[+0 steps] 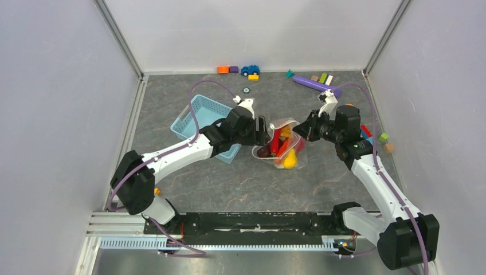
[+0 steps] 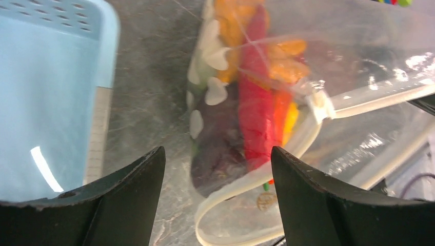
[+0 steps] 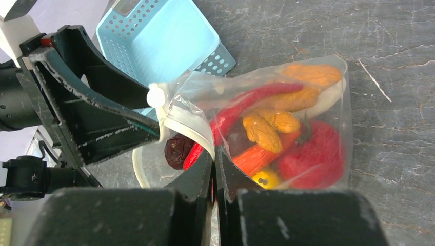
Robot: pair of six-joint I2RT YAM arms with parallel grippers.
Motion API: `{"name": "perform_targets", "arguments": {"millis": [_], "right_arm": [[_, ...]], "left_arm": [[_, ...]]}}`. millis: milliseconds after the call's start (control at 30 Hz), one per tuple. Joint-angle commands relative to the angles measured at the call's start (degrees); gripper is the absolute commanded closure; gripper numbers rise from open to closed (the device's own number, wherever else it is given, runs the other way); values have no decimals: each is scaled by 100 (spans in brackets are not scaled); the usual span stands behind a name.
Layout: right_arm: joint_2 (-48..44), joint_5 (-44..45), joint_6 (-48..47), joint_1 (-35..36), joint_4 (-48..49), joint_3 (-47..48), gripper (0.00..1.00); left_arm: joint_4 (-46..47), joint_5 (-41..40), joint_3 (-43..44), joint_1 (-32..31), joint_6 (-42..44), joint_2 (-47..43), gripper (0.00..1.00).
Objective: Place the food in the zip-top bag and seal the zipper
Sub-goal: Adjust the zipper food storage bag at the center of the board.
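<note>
Your right gripper was clamped on the bag at its rim; left gripper gaped wide, straddling the mouth, empty. Food sat inside, bag mid-table beside the basket. Looked like the sealing step: next you'd need left on the slider, pulled along the zipper.

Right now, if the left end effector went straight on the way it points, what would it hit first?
Most likely the zip-top bag of food, straight ahead of the open left end effector; depth is hard to judge.
</note>
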Motion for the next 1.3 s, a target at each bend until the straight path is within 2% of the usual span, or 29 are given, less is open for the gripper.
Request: {"name": "perform_targets", "arguments": {"millis": [0,100,167,267,433,467,500,567,600,767,900,1033,1167,1267], "right_arm": [[20,101,-196,-3,26,184,93],[90,106,-335,-16,-76,327,93],[155,21,-414,-17,-112,424,93],[358,-64,-301,-118,-156,549,93],[715,-136,-301,-312,-140,731,94],[775,-87,-316,-339,-136,793,94],[820,-47,-342,-350,-126,846,94],[890,-13,-377,-361,-76,977,94],[913,-48,-416,-367,-44,1026,94],[1027,-507,-970,-361,-55,1320,92],[1201,-795,-1646,-367,-413,1726,90],[1244,-1119,-2160,-302,-810,2104,88],[1295,-217,-2152,-205,-1844,2506,88],[1123,8,-1843,-89,-2118,2248,88]], "left_arm": [[830,1468,-84,-26,306,150,20],[1174,1774,-212,-92,934,178,19],[1256,1441,-205,-150,1351,209,18],[1213,902,42,-173,1477,310,18],[1447,1590,316,-198,1434,498,20],[1451,1671,341,-223,1381,536,26],[1445,1729,376,-262,1355,564,40],[1376,1641,441,-323,1260,606,89],[1296,1510,470,-348,1136,608,97],[878,978,612,-352,586,381,98],[930,1068,645,-357,157,-121,98],[941,791,705,-368,-516,-495,98],[458,-45,868,-538,-1360,-529,98],[279,-571,867,-700,-1835,-456,98]]}}
